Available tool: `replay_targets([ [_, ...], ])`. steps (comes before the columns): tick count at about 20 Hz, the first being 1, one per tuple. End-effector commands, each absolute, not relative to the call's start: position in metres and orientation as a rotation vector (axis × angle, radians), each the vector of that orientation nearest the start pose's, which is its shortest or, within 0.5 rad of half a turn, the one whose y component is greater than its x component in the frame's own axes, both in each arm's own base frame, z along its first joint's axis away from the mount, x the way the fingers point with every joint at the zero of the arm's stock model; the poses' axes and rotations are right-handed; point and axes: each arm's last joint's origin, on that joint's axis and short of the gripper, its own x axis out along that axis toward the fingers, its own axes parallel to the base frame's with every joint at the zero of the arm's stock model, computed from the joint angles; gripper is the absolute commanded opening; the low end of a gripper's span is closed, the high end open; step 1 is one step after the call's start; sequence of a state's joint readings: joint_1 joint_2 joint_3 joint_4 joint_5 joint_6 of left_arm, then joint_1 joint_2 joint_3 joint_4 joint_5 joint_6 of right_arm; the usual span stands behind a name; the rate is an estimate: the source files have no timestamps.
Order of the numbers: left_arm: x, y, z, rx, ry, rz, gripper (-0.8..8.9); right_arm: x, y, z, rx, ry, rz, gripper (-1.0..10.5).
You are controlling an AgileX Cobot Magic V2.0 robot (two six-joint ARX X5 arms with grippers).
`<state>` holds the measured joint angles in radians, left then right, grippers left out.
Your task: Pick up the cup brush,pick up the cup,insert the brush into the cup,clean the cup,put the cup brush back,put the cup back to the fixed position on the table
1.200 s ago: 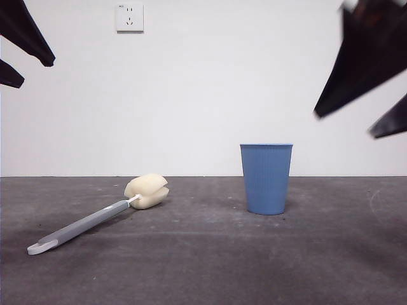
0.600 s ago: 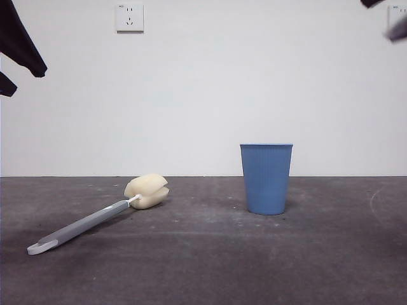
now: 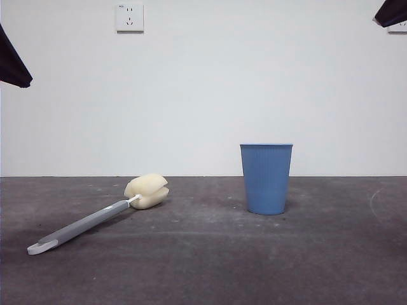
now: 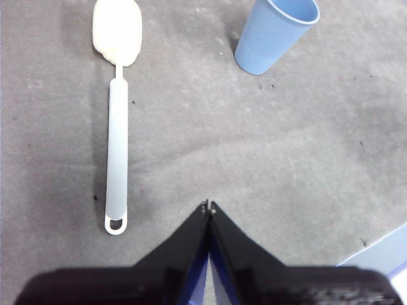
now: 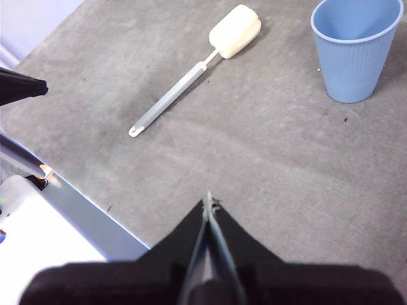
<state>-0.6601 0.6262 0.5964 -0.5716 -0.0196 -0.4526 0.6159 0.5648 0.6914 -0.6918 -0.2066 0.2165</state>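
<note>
Both grippers risen; cup brush, cup lie apart from closed jaws.

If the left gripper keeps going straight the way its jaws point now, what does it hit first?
Probably bare table. In the left wrist view the shut left gripper points between the cup brush and the cup, touching neither. Depth is unclear, so this is only a judgement.
</note>
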Motion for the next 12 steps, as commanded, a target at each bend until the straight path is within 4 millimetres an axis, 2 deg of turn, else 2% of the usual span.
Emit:
replay_targets([
  [1, 0.1049, -0.0807, 0.2569, -0.210, 0.693, -0.477, -0.04, 0.0890, 0.0705, 0.2838, 0.076, 0.646, 0.735, 0.0],
  [12, 0.1063, -0.0801, 0.2581, -0.205, 0.665, -0.439, -0.04, 0.0890, 0.0705, 0.2838, 0.076, 0.646, 0.735, 0.0],
])
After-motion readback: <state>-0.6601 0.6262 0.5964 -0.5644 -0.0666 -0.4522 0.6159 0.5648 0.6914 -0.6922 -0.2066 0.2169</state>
